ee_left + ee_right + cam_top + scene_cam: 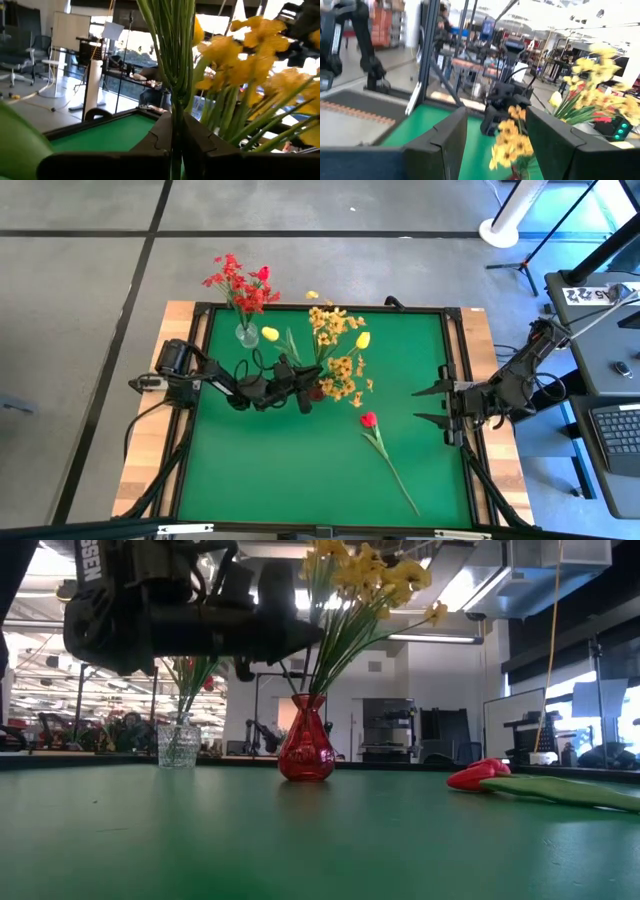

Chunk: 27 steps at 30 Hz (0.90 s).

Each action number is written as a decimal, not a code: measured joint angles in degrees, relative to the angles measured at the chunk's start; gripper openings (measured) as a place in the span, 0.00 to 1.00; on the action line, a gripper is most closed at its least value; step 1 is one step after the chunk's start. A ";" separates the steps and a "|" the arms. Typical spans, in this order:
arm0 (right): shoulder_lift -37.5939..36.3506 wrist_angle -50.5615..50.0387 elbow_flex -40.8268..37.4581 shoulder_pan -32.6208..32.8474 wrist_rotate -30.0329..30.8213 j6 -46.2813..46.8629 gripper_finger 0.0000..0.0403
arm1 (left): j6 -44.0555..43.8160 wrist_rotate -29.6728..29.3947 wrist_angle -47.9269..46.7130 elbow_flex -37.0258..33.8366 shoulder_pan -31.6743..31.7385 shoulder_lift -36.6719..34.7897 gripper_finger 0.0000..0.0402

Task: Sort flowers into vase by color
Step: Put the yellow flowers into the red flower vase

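My left gripper (305,390) sits just over the red vase (306,752) near the middle of the green table (300,470), clenched on a green stem (175,75) in the yellow bunch (335,345). I judge I am holding it high on the stalk so the foot drops down the narrow neck while the blooms fan out above. Yellow goes here because the clear vase (178,744), toward the far left corner, already carries the red spray (240,285). One red tulip (369,420) lies flat on the cloth between my two arms, its long stem trailing toward the near edge, untouched. My right gripper (432,405) waits at the right edge with its fingers spread wide and empty, near that tulip.
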 joint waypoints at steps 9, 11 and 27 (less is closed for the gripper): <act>0.00 9.95 0.00 -0.67 -0.01 -2.55 0.50 | 9.06 -0.69 0.02 4.73 -2.95 -0.59 0.03; 0.64 11.75 0.02 -2.66 -0.33 -1.98 0.50 | 12.23 -0.69 -0.08 5.96 -3.87 -0.85 0.03; 12.01 13.62 3.44 -32.95 -36.95 17.11 0.50 | 30.83 -2.13 -0.21 13.15 -11.48 -4.76 0.03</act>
